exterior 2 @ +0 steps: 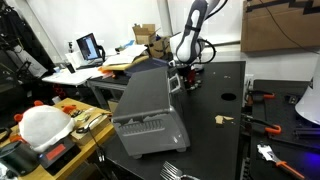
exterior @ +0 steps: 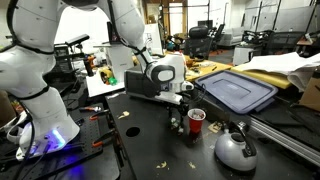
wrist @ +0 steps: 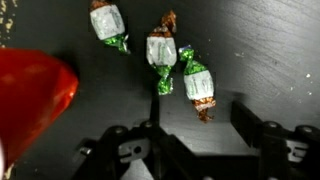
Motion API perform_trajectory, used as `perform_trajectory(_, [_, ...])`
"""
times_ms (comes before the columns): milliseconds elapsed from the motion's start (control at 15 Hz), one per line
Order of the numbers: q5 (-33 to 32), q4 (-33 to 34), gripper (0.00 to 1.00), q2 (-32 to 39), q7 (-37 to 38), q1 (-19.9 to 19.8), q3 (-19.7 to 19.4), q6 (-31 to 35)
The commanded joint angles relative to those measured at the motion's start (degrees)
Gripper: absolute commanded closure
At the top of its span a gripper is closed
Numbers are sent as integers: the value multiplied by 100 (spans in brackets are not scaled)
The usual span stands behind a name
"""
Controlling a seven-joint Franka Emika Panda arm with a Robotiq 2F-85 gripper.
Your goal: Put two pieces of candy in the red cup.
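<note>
Candy pieces [wrist: 161, 50], three abreast on black table [wrist: 265, 40], red cup [wrist: 35, 90] close beside, claw [wrist: 197, 118] spread wide.

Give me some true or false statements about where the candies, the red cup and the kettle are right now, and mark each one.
1. Three whitish wrapped candies with green ends lie on the black table. True.
2. The end effector is shut on a candy. False: it is open and empty, and the candies lie just beyond its fingers.
3. The small red plastic cup stands upright close to the end effector. True.
4. The rounded silver kettle sits on the flat blue tray. False: it stands on the black table, apart from the tray.
</note>
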Motion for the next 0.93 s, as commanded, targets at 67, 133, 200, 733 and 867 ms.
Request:
perform_trajectory(67, [107,51,64,-67,-149,-62,33,-126])
perform_trajectory(133, [98,51,72,-83,-121,-45,14,-131])
perform_trajectory(200, [81,41,79,-108,-81,-18,-15,-133])
perform_trajectory(733, [-87,-43,100,-227,246,201,-358,-153])
perform_trajectory(867, [-107,-55,100,-247,357,262,-447,-176])
